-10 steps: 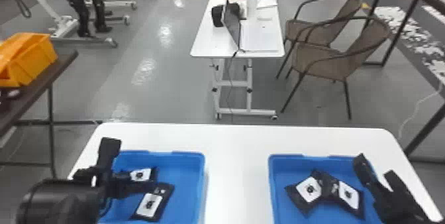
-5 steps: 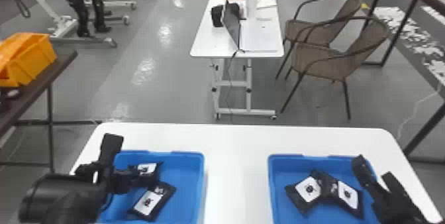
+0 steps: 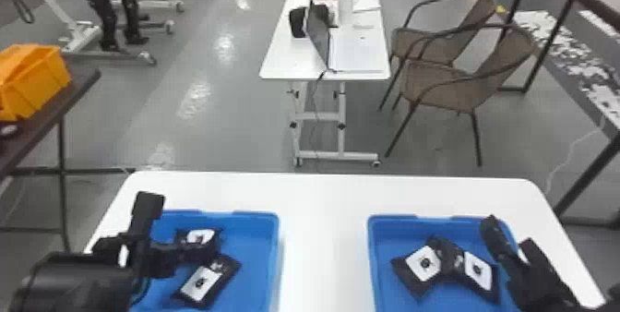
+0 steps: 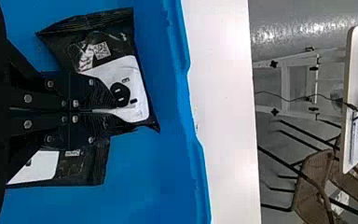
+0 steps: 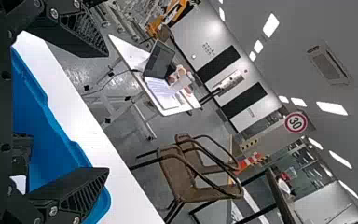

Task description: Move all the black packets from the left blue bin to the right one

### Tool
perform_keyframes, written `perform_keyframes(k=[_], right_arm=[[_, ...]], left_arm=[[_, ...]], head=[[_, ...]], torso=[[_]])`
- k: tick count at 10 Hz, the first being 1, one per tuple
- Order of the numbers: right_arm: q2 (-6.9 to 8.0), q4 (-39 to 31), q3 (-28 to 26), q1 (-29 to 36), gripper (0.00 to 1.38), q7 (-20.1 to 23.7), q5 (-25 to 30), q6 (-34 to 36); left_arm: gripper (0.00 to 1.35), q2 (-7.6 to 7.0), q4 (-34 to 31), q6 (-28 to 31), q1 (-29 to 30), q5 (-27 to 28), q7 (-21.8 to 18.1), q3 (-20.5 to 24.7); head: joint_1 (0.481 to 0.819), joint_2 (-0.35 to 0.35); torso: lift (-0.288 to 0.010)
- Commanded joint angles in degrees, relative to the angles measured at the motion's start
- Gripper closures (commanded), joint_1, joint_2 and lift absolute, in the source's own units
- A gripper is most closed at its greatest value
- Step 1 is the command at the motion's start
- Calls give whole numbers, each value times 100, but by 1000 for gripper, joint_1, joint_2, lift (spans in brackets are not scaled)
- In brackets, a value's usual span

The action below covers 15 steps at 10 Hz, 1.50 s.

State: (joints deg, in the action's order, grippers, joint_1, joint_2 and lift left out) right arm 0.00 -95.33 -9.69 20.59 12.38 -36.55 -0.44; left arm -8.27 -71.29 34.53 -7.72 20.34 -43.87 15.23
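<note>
In the left blue bin [image 3: 272,260], my left gripper [image 3: 213,247] is shut on the far black packet [image 3: 199,236]. The left wrist view shows the fingers of this gripper [image 4: 114,110] together, pinching up a fold of the white label on the packet [image 4: 140,91]. A second black packet [image 3: 201,283] lies nearer, partly beneath the gripper; it is the other packet [image 4: 81,163] there. The right blue bin [image 3: 372,260] holds black packets, one at left [image 3: 422,264], one at right [image 3: 479,272], touching in the middle. Over its right side my right gripper [image 3: 511,245] stands open, the same gripper [image 5: 103,112] with nothing between its fingers.
Both bins stand on a white table [image 3: 323,223], with a bare strip between them. Beyond are a small white desk [image 3: 281,62] with a laptop [image 3: 318,34], brown chairs [image 3: 443,85], and an orange bin [image 3: 32,80] on a dark side table [image 3: 78,80].
The left gripper has moved slightly, and the far packet has shifted and tilted with it. The nearer packet has turned a little. The right gripper has stayed in place.
</note>
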Motion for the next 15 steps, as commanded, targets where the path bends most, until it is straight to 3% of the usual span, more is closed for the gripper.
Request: perform_keyframes(k=[1, 2, 5, 7, 9, 10, 13, 15], right_arm=[[5, 14, 2, -3, 150, 1, -45, 0], [5, 41, 11, -29, 150, 19, -72, 0], [5, 93, 46, -99, 150, 177, -151, 88], [5, 93, 46, -179, 145, 370, -159, 185], [5, 76, 46, -275, 145, 546, -195, 325], [5, 76, 46, -337, 145, 696, -203, 475], [5, 216, 266, -671, 148, 1091, -168, 730], [-26, 304, 380, -855, 148, 1188, -168, 730]], left_arm=[[1134, 53, -193, 1, 130, 5, -26, -2], [1134, 62, -298, 1, 174, 14, -105, -28], [1134, 159, -1485, 106, 543, 93, -298, -169], [1134, 212, -2320, 229, 613, 260, -535, -503], [1134, 326, -2706, 273, 552, 128, -702, -758], [1134, 326, -2715, 229, 394, 5, -834, -1022], [1134, 36, -2548, 80, -318, -118, -1098, -2349], [1134, 27, -2232, -254, -679, -91, -1265, -2973]], head=[[695, 55], [695, 52], [695, 42], [695, 32], [695, 0], [695, -18], [695, -81], [695, -121]], torso=[[0], [0], [0], [0], [0], [0], [0], [0]])
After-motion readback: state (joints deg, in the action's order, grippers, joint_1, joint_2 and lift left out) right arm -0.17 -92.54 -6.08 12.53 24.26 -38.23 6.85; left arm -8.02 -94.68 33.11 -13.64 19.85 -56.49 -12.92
